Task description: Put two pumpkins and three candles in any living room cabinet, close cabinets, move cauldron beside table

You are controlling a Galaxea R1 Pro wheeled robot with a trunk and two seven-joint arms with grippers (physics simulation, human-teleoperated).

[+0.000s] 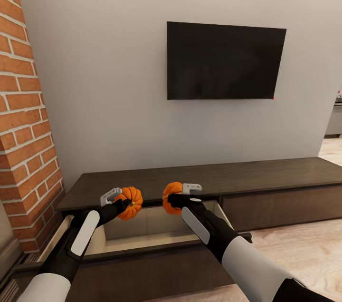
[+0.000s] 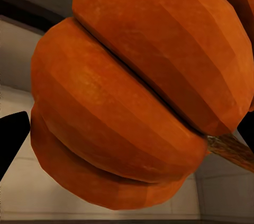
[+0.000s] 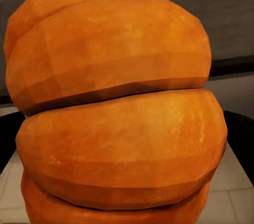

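Observation:
The long dark cabinet (image 1: pixel 266 176) runs along the wall under the TV, and its left drawer (image 1: pixel 142 238) is pulled out, showing a pale wood interior. My left gripper (image 1: pixel 124 202) is shut on one orange pumpkin (image 1: pixel 131 202) above the drawer's left part. My right gripper (image 1: pixel 176 197) is shut on the other pumpkin (image 1: pixel 171 196) above the drawer's right part. Up close, the left wrist view has its pumpkin (image 2: pixel 137 97) with the brown stem showing, and the right wrist view has its pumpkin (image 3: pixel 119 102) over the pale drawer floor. The candles and the cauldron are out of view.
A black TV (image 1: pixel 225 61) hangs on the grey wall above the cabinet. A red brick column (image 1: pixel 23 112) stands at the left, close to the drawer's end. Light wood floor (image 1: pixel 304 249) lies open to the right of the drawer.

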